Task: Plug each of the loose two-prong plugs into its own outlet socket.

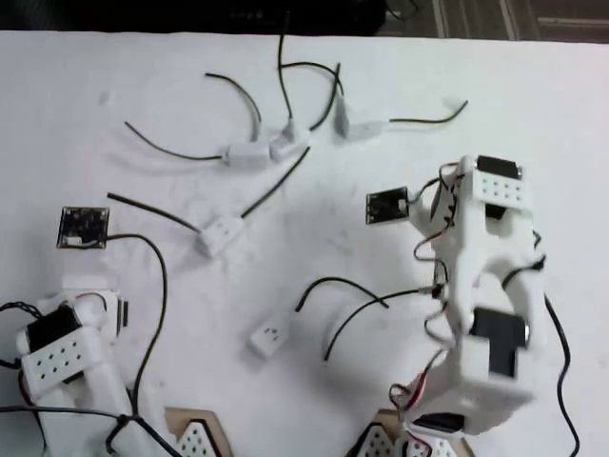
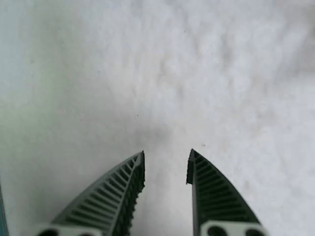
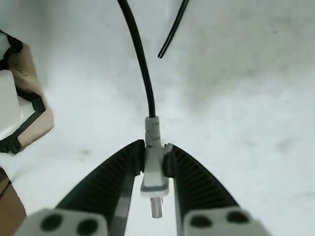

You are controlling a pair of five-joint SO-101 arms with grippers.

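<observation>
Seen from above, the white table (image 1: 533, 86) carries two white arms: the right arm (image 1: 481, 276) bulks large at about 4 o'clock, while the left arm (image 1: 62, 352) sits folded at about 8 o'clock. Toward 12 o'clock lies a cluster of white corded pieces (image 1: 249, 152), their black leads curling outward. One more corded piece (image 1: 221, 234) lies at about 10 o'clock from the table's centre. From this height it cannot be told whether each is a plug or a socket. Two black cords (image 1: 347, 300) arc across the cloth at about 5 o'clock, beside the right arm. A loose socket block (image 1: 269, 337) lies face up near 6 o'clock, joined to one of them. The right gripper (image 3: 153, 146) is clenched on the flanks of a white plug (image 3: 152, 169), whose long axis runs in line with the fingers. The plug's cord end points away from the wrist, with its black cord (image 3: 140, 64) running ahead over the table, and its metal prong (image 3: 156, 209) points back toward the wrist. The left gripper (image 2: 167, 153) hangs over bare tabletop, its ribbed fingers released, with white surface showing in the gap.
</observation>
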